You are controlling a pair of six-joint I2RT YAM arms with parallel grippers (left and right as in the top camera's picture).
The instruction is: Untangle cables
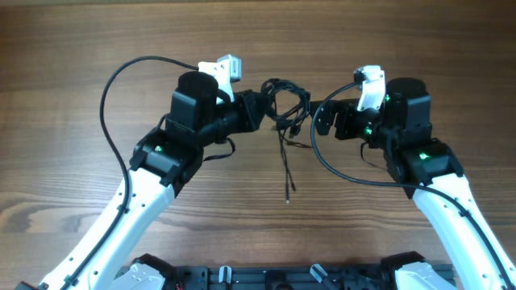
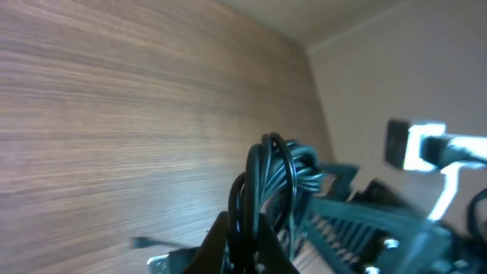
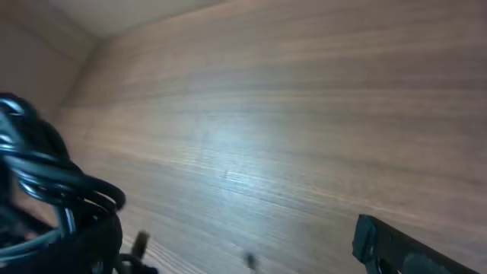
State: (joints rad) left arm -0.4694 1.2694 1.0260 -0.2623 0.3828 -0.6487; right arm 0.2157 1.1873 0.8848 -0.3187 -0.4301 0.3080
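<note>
We find the left gripper (image 1: 262, 109) pressed together on the cables (image 1: 287, 103). In the left wrist view the black loops (image 2: 274, 183) rise from between its fingers (image 2: 224, 247) at the bottom edge. The left arm reaches in from the lower left of the overhead frame, elbow bent and wrist turned toward the centre.

The right gripper (image 1: 321, 119) stands spread. In its wrist view one dark finger (image 3: 396, 247) sits at the lower right, and bare table shows across the bottom centre. It pinches nothing that we can see. The right arm comes from the lower right and bends inward to face the left one.

The cables form a small knot of thin, glossy black loops. It sits at the upper centre of the overhead frame, between the two grippers. One loose strand (image 1: 285, 165) runs down toward the centre and ends in a small plug (image 1: 288, 198).

Each wrist carries a white mount (image 1: 222, 68). A thicker black arm cable (image 1: 109, 105) arcs beside the left arm. The table (image 1: 81, 48) is brown wood-grain, matte and flat.
</note>
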